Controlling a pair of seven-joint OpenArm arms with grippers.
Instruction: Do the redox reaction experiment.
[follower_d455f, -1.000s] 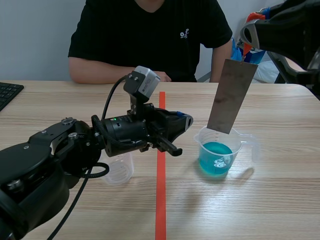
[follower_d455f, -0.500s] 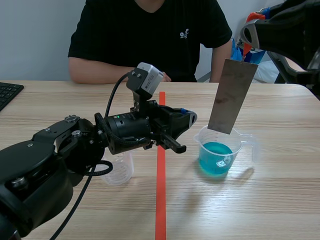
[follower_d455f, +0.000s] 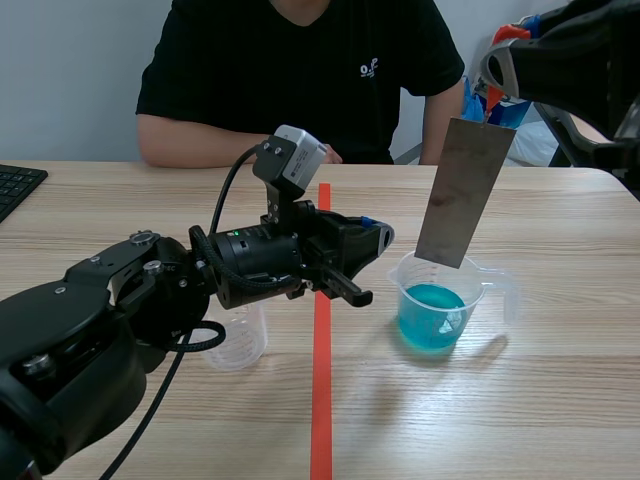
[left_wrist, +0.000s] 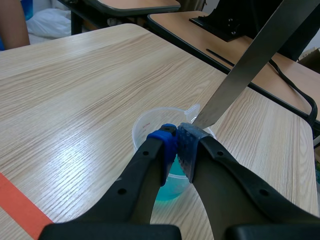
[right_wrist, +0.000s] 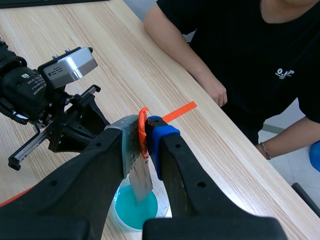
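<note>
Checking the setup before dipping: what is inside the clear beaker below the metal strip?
The beaker holds blue liquid low down. The metal strip, held by the right tool, hangs with its lower end at the rim; whether it touches the liquid cannot be seen.

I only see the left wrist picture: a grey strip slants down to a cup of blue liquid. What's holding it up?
Observer: The right hand, shut on an orange clip that the metal strip hangs from.
Operator: Is there any other cup?
Observer: Yes, a clear cup that looks empty stands beside the left arm, across the orange tape line from the blue cup.
Operator: Anybody watching?
Observer: A person in a black shirt sits across the table.
</note>
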